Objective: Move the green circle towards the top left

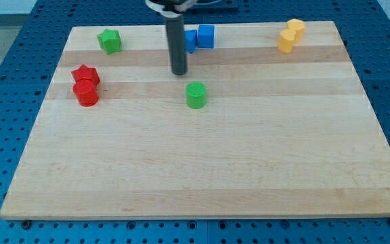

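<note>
The green circle (196,95) stands on the wooden board (202,169), a little above its middle. My tip (179,72) is at the end of the dark rod, just above and to the left of the green circle, with a small gap between them. A green star (110,41) lies near the board's top left corner.
A red star (85,74) and a red circle (86,93) touch each other at the left edge. Two blue blocks (205,36) sit at the top, one partly hidden behind the rod. Two yellow blocks (290,35) sit at the top right.
</note>
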Motion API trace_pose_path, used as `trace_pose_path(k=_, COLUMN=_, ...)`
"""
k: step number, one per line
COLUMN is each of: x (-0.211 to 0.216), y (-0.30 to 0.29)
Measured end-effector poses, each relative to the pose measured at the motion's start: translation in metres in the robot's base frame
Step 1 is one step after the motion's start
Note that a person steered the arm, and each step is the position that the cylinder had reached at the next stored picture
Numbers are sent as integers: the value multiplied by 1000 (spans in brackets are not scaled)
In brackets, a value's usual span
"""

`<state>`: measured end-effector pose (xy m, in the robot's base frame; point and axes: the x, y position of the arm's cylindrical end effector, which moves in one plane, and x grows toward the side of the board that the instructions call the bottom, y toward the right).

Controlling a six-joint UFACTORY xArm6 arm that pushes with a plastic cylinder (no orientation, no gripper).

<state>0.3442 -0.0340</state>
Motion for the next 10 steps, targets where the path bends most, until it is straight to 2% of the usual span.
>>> trace_pose_path(k=2, x=46, y=73)
trace_pose_path(k=3, x=82, y=79)
trace_pose_path(k=4, x=90, y=79)
trace_pose_path(k=7, x=90, y=31)
trace_pose_path(k=10, x=63, y=16)
